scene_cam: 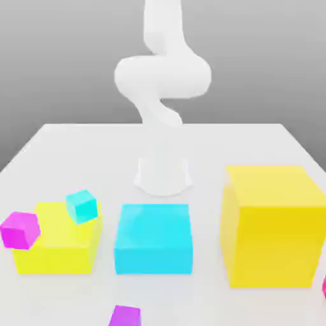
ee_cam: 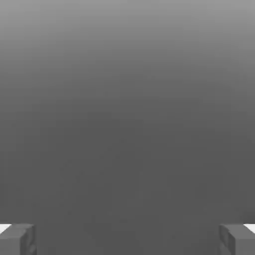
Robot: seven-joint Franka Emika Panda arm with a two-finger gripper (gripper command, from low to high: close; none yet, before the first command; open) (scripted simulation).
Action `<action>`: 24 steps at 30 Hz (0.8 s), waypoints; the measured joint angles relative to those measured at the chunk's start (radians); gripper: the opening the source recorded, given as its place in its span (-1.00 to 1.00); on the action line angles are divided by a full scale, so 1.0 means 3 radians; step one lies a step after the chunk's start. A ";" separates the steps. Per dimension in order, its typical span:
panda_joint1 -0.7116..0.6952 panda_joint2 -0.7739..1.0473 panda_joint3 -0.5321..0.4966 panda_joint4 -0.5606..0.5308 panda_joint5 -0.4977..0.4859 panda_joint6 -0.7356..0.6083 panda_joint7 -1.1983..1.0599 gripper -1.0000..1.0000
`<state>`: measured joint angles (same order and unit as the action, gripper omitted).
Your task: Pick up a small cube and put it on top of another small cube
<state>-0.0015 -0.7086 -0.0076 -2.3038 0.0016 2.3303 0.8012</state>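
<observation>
Tool [ee_cam: 127, 241] jaws stand wide apart in your hand view, with nothing between them. In the exterior view, you find the purple cube [scene_cam: 125, 316] well away from the desk's [scene_cam: 163, 137] far edge, on the viewer's side of the flat cyan block [scene_cam: 154, 239]; the large yellow block [scene_cam: 274, 232] sits toward the exterior view's right.

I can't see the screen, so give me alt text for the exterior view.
A white robot arm stands behind a row of blocks on a pale table: flat yellow, flat cyan and tall yellow. Small magenta and cyan cubes appear at the flat yellow block; a small purple cube lies in front.
</observation>
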 joint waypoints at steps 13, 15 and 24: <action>-0.0051 0.1591 -0.0123 -0.0068 0.0061 0.0535 -0.0007 0.00; -0.0060 0.1833 -0.0141 -0.0079 0.0075 0.0616 -0.0012 0.00; -0.0136 0.2921 -0.0185 -0.0125 0.0140 0.0980 -0.0032 0.00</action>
<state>-0.0424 0.1677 -0.0631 -2.3412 0.0437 2.6242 0.7915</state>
